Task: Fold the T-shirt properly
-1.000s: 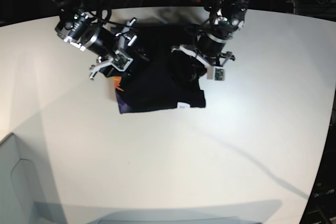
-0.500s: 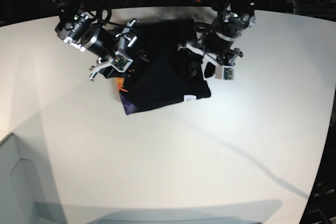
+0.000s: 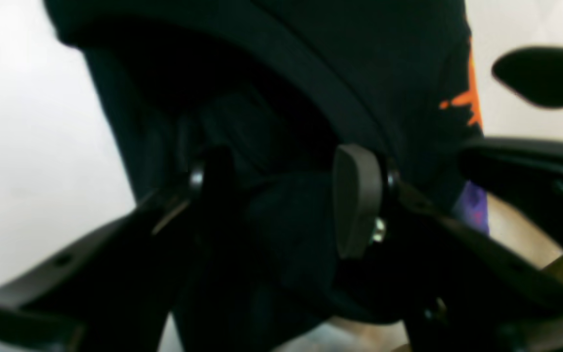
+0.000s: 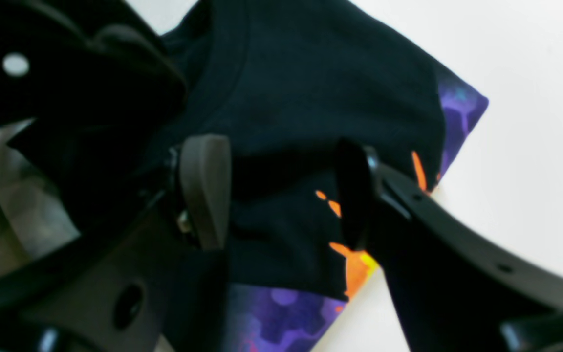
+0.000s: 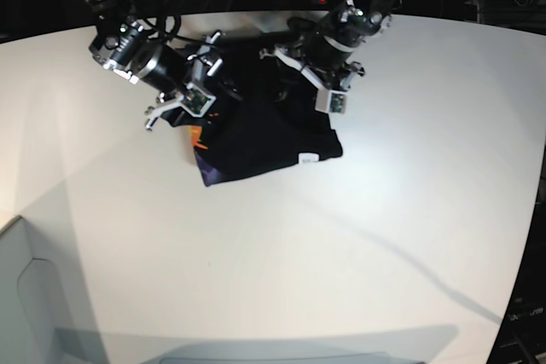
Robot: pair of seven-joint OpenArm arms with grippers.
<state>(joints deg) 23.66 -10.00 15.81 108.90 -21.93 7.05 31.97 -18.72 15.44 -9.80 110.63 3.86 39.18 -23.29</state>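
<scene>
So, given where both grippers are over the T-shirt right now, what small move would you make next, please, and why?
Probably lift the left gripper clear. Its jaws stand apart over loose black cloth, gripping nothing, and the T-shirt already lies as a compact folded bundle on the table. The right gripper is open too, above the printed edge.

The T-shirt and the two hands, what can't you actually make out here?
- Base view: the far edge of the T-shirt is hidden under both arms.
- Base view: the small white tag is too small to read.
- Left wrist view: blur hides whether the left hand touches cloth.
- Right wrist view: the right hand covers part of the print.
</scene>
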